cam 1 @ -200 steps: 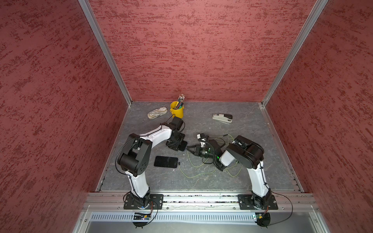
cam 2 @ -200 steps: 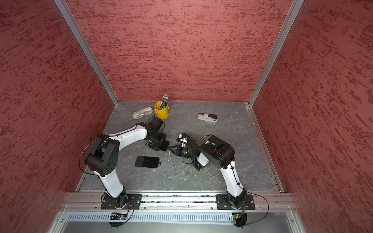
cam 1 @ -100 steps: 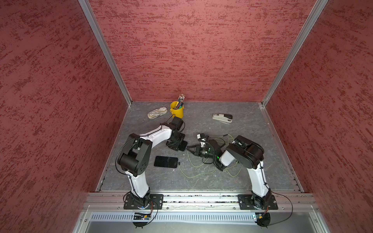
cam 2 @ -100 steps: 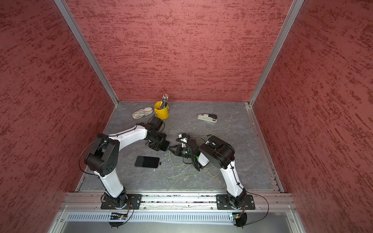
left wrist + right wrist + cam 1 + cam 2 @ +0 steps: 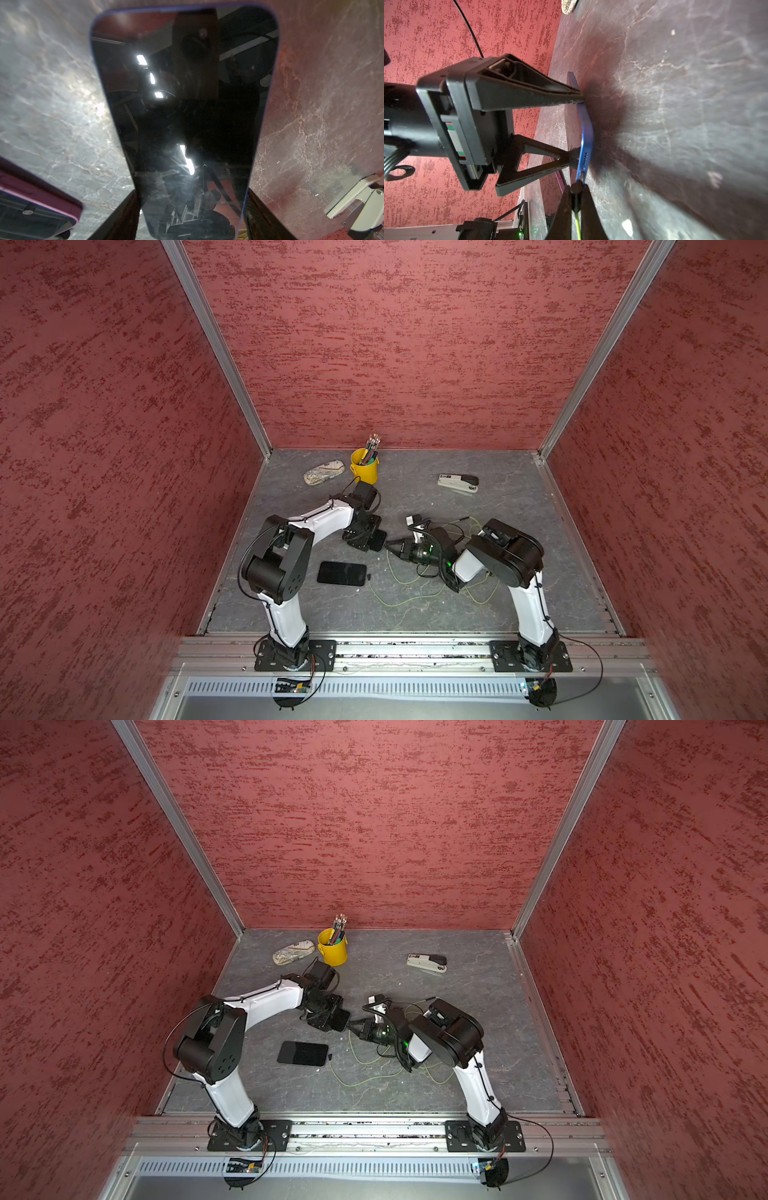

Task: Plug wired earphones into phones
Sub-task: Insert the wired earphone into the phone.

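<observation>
Zero change since earlier | left jaws clamp phone | right jaws pinch plug

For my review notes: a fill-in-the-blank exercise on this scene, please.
1. The right gripper is shut on a black plug with a ____ cable.
2. The left gripper grips a phone whose edge is ____.
3. The pencils stand in a ____ cup.
Missing: green; blue; yellow.

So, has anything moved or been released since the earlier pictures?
Nothing visibly changed. The left gripper still clamps the blue-edged phone just above the table, the right gripper still pinches the black plug at that phone's end, and the other phone lies where it was.
</observation>
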Action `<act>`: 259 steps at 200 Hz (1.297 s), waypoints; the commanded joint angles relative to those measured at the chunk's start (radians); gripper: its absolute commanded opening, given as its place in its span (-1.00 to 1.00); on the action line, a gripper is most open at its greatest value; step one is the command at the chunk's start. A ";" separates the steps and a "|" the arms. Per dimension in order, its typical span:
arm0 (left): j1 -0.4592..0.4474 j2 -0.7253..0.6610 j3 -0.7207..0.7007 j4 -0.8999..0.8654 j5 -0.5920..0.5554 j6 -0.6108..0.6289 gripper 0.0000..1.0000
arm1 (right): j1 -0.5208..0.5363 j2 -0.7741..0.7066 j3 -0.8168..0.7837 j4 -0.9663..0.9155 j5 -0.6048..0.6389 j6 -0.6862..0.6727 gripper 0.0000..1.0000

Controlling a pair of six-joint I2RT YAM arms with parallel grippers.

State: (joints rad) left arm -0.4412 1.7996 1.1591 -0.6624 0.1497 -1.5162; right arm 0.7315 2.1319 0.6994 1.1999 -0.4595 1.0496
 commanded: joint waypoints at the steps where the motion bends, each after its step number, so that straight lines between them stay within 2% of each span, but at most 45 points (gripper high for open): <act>1: -0.019 -0.009 -0.030 0.078 0.153 -0.032 0.28 | 0.008 0.003 0.015 0.051 -0.014 0.007 -1.00; 42: -0.007 -0.032 -0.036 0.091 0.166 -0.036 0.28 | 0.008 0.007 -0.010 0.089 -0.014 0.019 -1.00; 86: 0.010 -0.043 -0.062 0.135 0.236 -0.038 0.28 | 0.005 0.006 -0.022 0.120 -0.029 0.021 -1.00; 259: 0.034 -0.124 -0.084 0.149 0.297 0.008 0.25 | -0.006 -0.073 -0.077 0.169 -0.115 -0.053 -1.00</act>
State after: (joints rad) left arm -0.3954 1.7115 1.0691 -0.5747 0.3363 -1.5208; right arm 0.7132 2.0949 0.6239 1.3205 -0.5087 1.0260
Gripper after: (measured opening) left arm 0.729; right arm 0.093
